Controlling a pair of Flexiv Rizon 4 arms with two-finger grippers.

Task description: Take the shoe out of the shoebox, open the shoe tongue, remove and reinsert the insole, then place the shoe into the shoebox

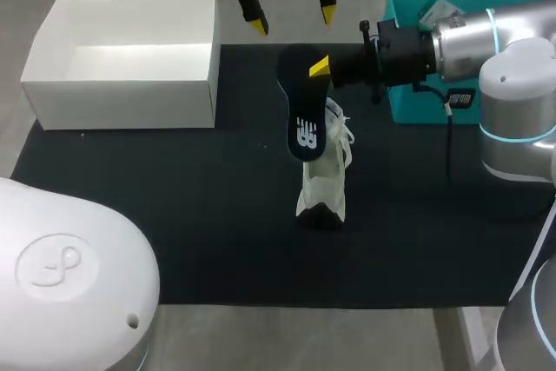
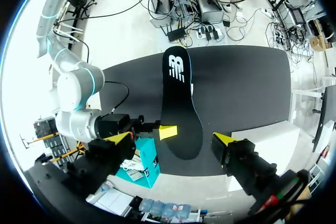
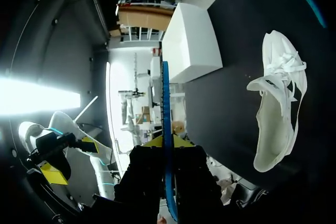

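Currently the right gripper (image 1: pixel 320 67) is clenched on the black insole (image 1: pixel 304 110), near one end of it. In the right wrist view the insole (image 3: pixel 165 114) shows only as a thin blue edge pressed between the two yellow tips. It is held in the air above the black surface (image 1: pixel 174 215), with its printed side facing up to the head camera.

The white shoe (image 1: pixel 326 175) lies on the surface below the insole's free end, apart from it, with loose laces and its opening visible. It is outside the white shoebox (image 1: pixel 130 58), which stands open near the far left corner of the surface.

The left gripper (image 1: pixel 291 6) hangs above the far edge with its fingers spread and nothing between them. In the left wrist view its yellow tips stand on either side of the insole (image 2: pixel 178 93), above it and not touching.

A teal box (image 1: pixel 401 41) stands behind the right gripper.
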